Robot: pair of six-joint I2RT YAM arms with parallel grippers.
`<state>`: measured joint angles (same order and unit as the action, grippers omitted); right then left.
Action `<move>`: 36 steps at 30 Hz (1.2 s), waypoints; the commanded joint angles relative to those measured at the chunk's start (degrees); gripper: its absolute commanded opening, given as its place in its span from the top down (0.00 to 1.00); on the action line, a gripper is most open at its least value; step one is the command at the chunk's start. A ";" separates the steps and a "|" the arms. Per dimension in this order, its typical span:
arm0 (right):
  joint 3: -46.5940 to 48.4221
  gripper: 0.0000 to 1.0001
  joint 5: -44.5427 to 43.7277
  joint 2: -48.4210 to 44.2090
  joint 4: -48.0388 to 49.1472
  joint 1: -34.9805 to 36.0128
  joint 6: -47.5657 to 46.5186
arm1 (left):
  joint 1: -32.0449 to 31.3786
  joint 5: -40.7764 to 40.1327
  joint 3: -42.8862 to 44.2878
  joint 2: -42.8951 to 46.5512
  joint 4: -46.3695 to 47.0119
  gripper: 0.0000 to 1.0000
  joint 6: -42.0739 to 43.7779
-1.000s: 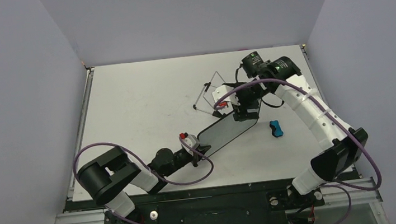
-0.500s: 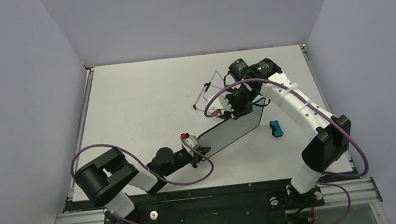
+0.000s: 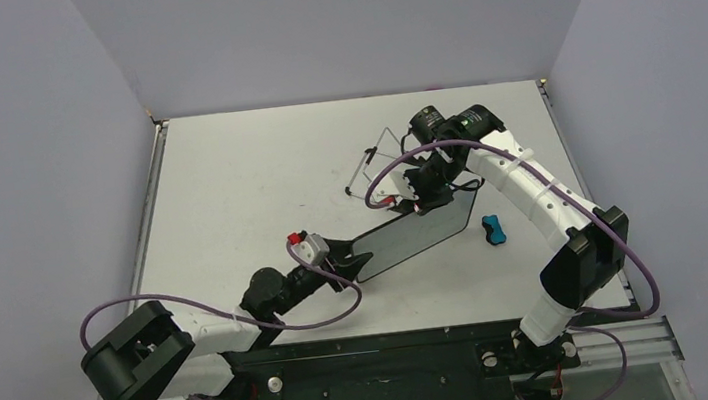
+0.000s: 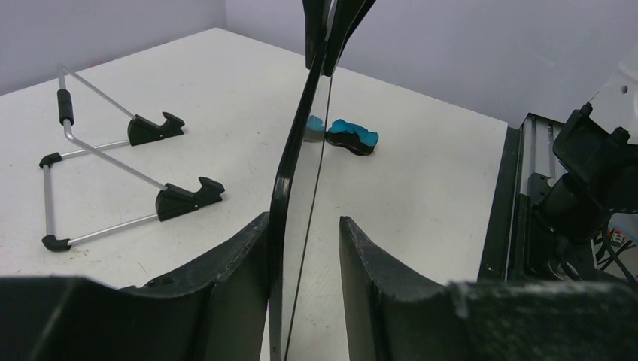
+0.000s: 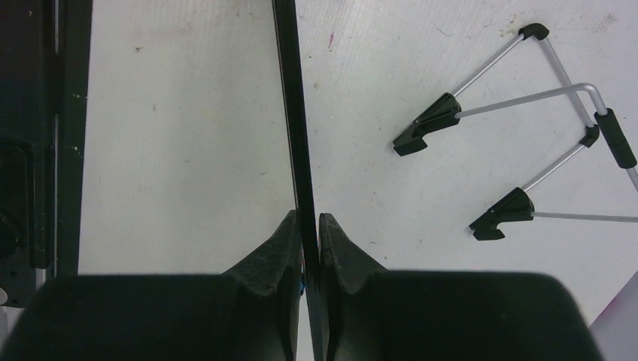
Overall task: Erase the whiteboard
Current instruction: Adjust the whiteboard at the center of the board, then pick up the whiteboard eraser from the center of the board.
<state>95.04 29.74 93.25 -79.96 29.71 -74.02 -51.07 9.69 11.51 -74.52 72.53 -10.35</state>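
Note:
The whiteboard [image 3: 416, 232] stands on edge, slanting across the table's middle, its black frame [image 4: 297, 169] seen edge-on. My right gripper [image 3: 423, 202] is shut on its far upper edge; in the right wrist view both fingers [image 5: 308, 216] press the thin dark edge [image 5: 290, 113]. My left gripper [image 3: 345, 258] is open at the board's near end. The board still runs between its fingers [image 4: 305, 219], against the left one, with a gap to the right one. The blue-and-black eraser [image 3: 493, 229] lies on the table right of the board, also seen in the left wrist view [image 4: 352, 137].
The wire easel stand [image 3: 375, 167] lies on the table behind the board, its black feet toward it [image 4: 180, 199] [image 5: 429, 124]. A black rail [image 4: 527, 218] borders the table's near edge. The cell walls close in on three sides.
My right gripper shut on the board's far edge and its arm moved down. My left gripper let go of the near end, opened, and its arm rose.

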 commanded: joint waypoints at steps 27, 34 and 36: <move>5.36 0.18 16.97 -5.77 5.43 -9.69 14.68 | 3.57 -1.12 1.58 -1.74 0.68 1.00 -6.15; -19.95 0.16 5.50 -24.21 28.06 -21.43 43.69 | 4.33 -6.07 1.70 4.30 -10.48 1.00 -14.68; -28.69 0.18 0.83 -26.05 33.93 -25.43 48.11 | 4.38 -8.20 1.46 5.76 -12.79 1.00 -16.87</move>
<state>80.66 39.79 71.20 -60.14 8.45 -44.10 -47.07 6.50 12.14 -72.31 63.79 -21.04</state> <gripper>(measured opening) 0.838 0.026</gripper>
